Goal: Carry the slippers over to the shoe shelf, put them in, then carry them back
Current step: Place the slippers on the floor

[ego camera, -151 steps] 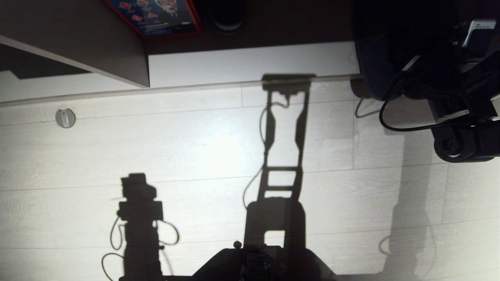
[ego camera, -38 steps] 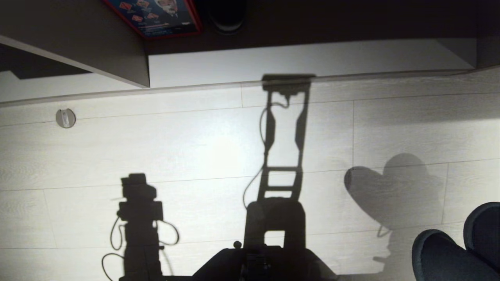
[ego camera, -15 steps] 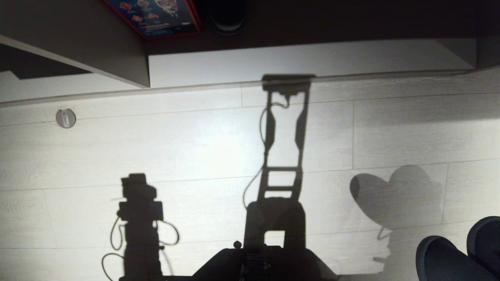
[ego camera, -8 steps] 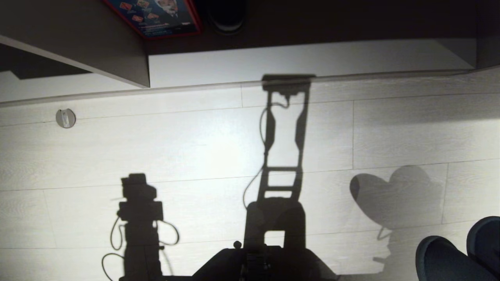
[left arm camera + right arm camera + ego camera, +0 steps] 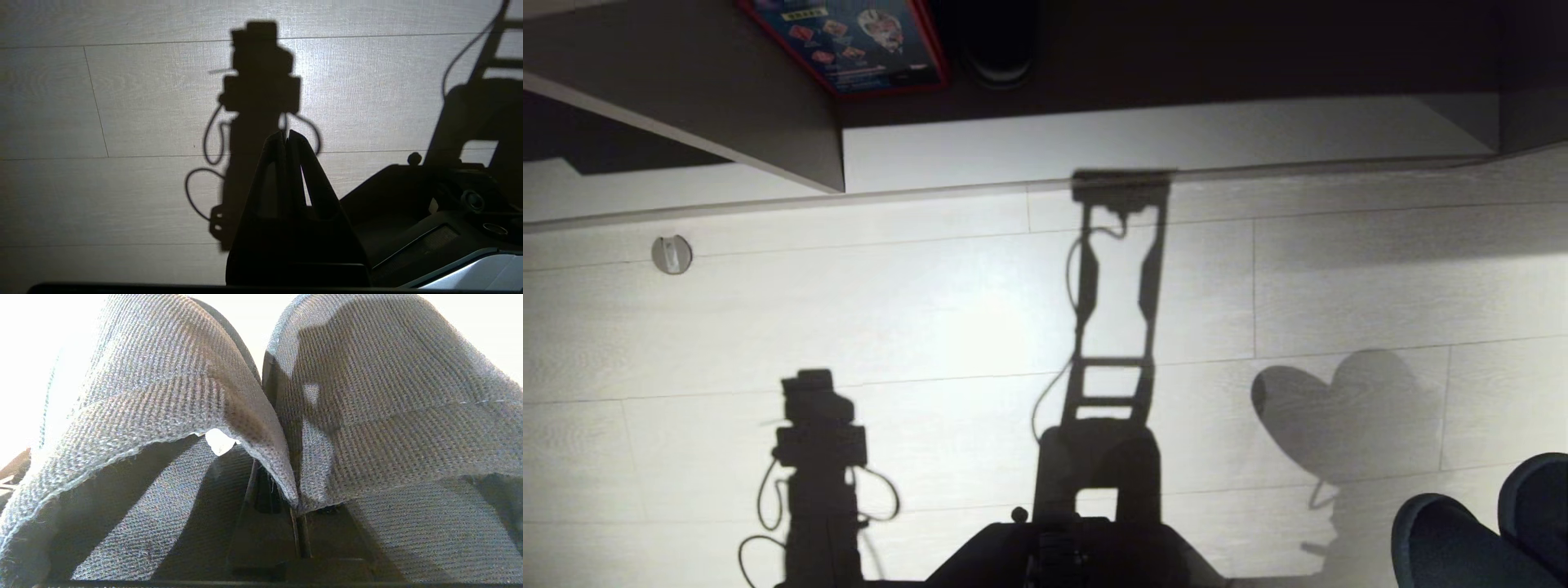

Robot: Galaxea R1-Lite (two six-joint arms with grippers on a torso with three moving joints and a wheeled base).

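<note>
Two dark grey-blue fabric slippers (image 5: 1454, 543) hang at the lower right of the head view, above the pale plank floor and well short of the shoe shelf. In the right wrist view the slippers (image 5: 155, 384) fill the picture side by side. My right gripper (image 5: 296, 502) is shut on their inner edges, which are pinched together. The shoe shelf (image 5: 1143, 143) runs along the top of the head view: a pale bottom board, a dark back and a slanted divider (image 5: 727, 106). My left gripper (image 5: 287, 136) hangs shut and empty over the floor.
A red-edged blue box (image 5: 858, 41) and a dark round object (image 5: 996, 49) sit inside the shelf. A small round metal stop (image 5: 671, 255) is fixed to the floor at the left. My own base (image 5: 1078, 555) shows at the bottom, and the robot's shadows cross the floor.
Ten seconds ago the right arm and slippers were up at the shelf's right end; now they hang low at the right. In the last second the whole view slid slightly down.
</note>
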